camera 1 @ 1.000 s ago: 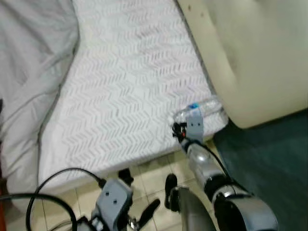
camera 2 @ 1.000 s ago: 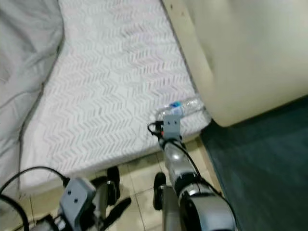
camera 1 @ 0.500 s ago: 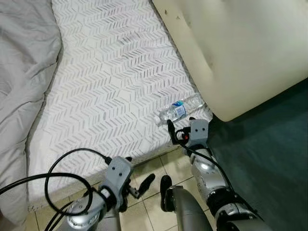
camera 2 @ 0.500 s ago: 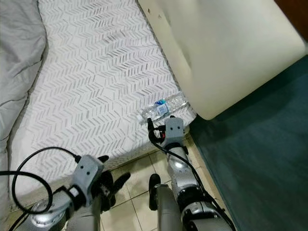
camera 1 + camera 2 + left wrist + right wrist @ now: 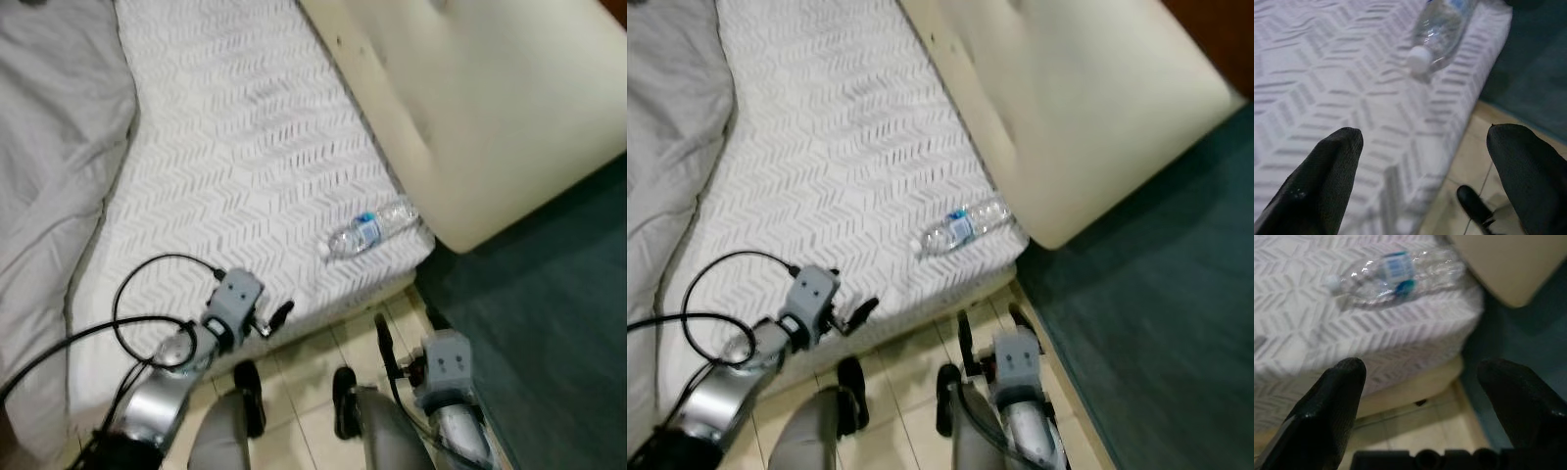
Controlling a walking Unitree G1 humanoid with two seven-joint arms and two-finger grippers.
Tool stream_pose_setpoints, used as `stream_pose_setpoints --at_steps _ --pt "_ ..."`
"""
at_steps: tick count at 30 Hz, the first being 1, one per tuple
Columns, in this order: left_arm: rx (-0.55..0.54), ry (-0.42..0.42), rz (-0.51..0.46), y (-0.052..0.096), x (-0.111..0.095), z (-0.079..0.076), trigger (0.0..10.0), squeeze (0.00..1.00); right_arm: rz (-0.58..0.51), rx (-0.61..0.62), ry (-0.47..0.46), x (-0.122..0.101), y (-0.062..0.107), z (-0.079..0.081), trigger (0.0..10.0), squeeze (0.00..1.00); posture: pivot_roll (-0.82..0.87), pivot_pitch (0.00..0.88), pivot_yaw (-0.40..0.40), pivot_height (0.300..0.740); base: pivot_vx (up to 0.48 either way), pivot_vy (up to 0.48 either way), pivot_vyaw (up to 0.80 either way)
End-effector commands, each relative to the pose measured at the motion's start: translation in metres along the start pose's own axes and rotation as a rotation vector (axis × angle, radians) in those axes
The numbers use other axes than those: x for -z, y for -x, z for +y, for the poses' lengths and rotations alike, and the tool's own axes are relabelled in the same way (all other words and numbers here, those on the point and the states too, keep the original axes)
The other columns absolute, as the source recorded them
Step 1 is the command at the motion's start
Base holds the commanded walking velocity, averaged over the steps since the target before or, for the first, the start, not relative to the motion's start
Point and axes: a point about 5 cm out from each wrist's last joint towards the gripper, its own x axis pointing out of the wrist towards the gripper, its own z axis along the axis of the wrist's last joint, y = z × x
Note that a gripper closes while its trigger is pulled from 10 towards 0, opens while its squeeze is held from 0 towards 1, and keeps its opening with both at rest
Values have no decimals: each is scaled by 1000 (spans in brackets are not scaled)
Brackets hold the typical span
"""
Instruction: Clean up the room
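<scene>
While bottle (image 5: 370,228) lies on mattress (image 5: 245,176), left end effector (image 5: 1415,196) gapes empty; right end effector (image 5: 1430,416) likewise.

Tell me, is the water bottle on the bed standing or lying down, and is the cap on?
Lying on its side: the bottle rests lengthwise on the mattress near its corner. Its white cap is on.
</scene>
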Motion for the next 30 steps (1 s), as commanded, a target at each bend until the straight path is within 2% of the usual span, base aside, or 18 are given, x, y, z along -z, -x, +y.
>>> stream_pose_setpoints --at_steps 1,2,4,7,8,9,10,18,24,27,30 --pt "17 5 45 -2 15 -6 10000 1000 3 20 -9 -9 7 1 10000 0 -238 403 -17 740 0 0 -788" --pt "17 5 45 -2 15 -6 10000 1000 3 20 -9 -9 7 1 10000 0 -238 403 -17 740 0 0 -788" --pt "7 26 36 -14 14 -2 10000 1000 23 11 -16 -11 18 5 10000 0 -267 402 -7 740 0 0 -775" --pt "5 36 29 -20 12 1 10000 1000 43 10 -32 -13 23 8 10000 0 -282 411 1 740 0 0 -771" --pt "-9 10 36 -27 12 4 10000 137 66 8 -50 -14 30 12 10000 0 -299 423 12 740 0 0 -769" --pt "-9 10 36 -27 12 4 10000 137 66 8 -50 -14 30 12 10000 0 -299 423 12 740 0 0 -769" --pt "-17 -5 41 -29 12 5 10000 0 73 10 -54 -14 32 14 10000 0 -300 425 14 740 0 0 -769" --pt "-95 -114 48 -38 8 19 10000 0 121 -4 -108 -13 38 23 10000 0 -326 437 39 740 0 0 -763" --pt "-183 -224 55 -51 -10 31 10000 0 143 -3 -143 -13 45 28 10000 0 -362 455 64 740 0 0 -750" --pt "-190 -226 49 -55 -15 30 10000 0 140 -10 -157 -16 49 31 10000 0 -385 472 70 740 0 0 -754" --pt "-177 -218 21 -65 -29 25 10000 0 132 -34 -171 -26 64 37 10000 0 -421 530 77 740 0 0 -754"
